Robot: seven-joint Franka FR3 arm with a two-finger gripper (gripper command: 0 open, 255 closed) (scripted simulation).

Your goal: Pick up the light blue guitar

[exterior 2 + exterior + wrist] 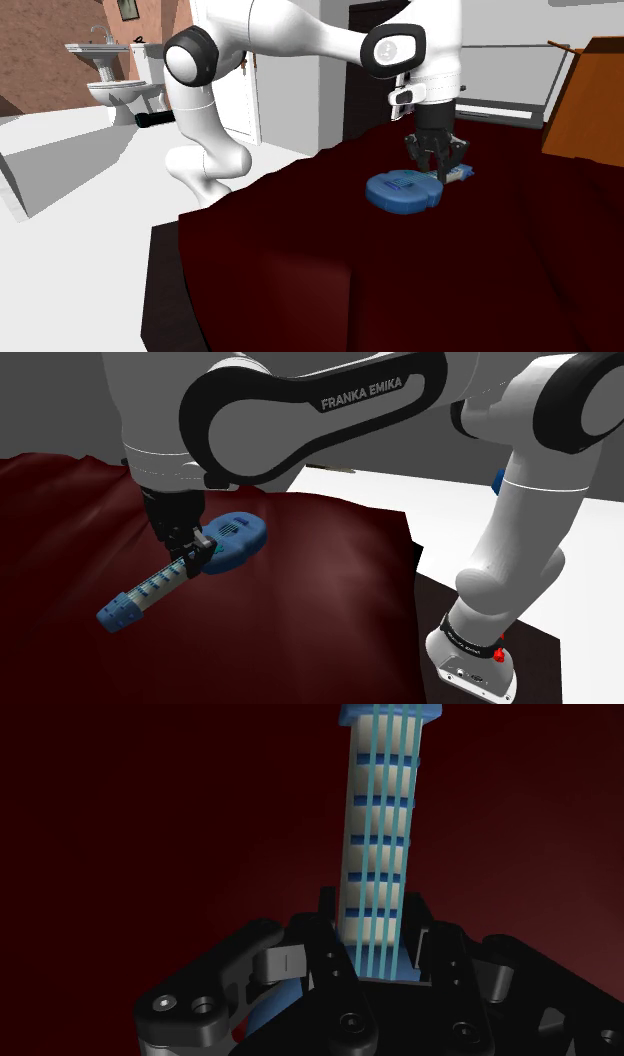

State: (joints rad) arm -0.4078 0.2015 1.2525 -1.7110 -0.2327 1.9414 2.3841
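Wrist view puts the gripper [378, 954] at the foot of the guitar [382, 834]'s neck, with the black fingers [325, 944] closed in against its two edges. They appear to pinch the neck just where it joins the body. The pale, blue-fretted neck runs straight out ahead of the fingertips to the blue headstock at the far end.

In the shoulder view the gripper [195, 547] stands nearly upright over that same joint. The rounded blue body of the guitar [235, 537] lies directly beside it on one side and the long neck stretches away on the other. The whole instrument seems to lie on the dark red cloth [320, 612] beneath the tool.

The step in hand, as I judge it, is to secure the grip and lift. The hold sits near the body, which is likely the heavier end, so the guitar should balance fairly well. The long neck may dip and turn between the pads, though. A firm squeeze before rising, a straight and slow climb, and a level wrist would serve best. If the headstock drags on the cloth, a pause is wiser than a pull.

No vessel stands near the gripper, and the guitar lies straight on the cloth. In the second exterior view, with the gripper [437, 165] over the guitar [403, 192], a toilet [115, 95] and a washbasin [95, 50] stand well apart from the tool, beyond the arm. What their bowls hold cannot be told.
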